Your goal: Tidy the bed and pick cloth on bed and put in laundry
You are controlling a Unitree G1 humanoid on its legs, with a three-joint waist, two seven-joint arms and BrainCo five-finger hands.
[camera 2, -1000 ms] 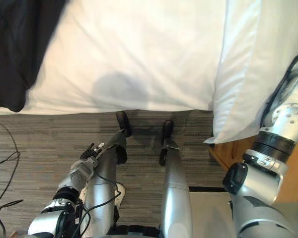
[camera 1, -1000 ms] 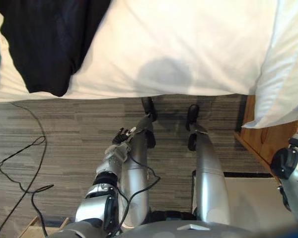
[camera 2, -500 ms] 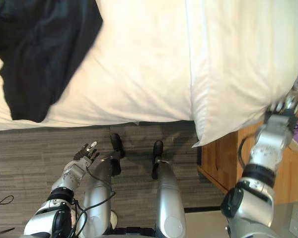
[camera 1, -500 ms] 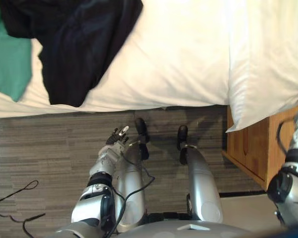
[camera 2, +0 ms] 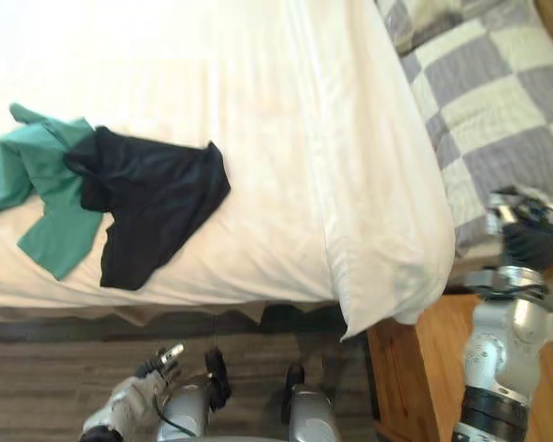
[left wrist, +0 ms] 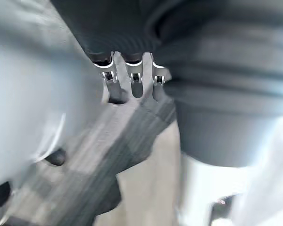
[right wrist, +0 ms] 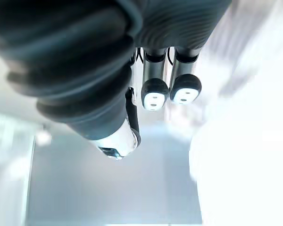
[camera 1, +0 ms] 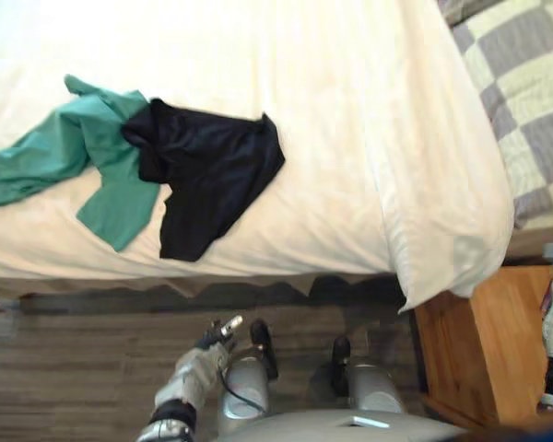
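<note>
bed (camera 1: 341,129) holds black cloth (camera 1: 210,173) overlapping green cloth (camera 1: 90,155); left hand (camera 1: 212,338) slack above carpet (camera 1: 69,373), right hand (camera 2: 527,236) unclear.

2 crumpled garments lie on the white bed (camera 1: 350,110) near its front edge. The black cloth (camera 1: 212,175) overlaps the green cloth (camera 1: 83,161).

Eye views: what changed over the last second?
The camera tilted up, so the whole picture shifted and more of the bed shows. The right hand has come into view, raised by the quilt edge. Nothing was taken hold of. The left hand stays low and open. The black cloth and green cloth lie untouched.
</note>
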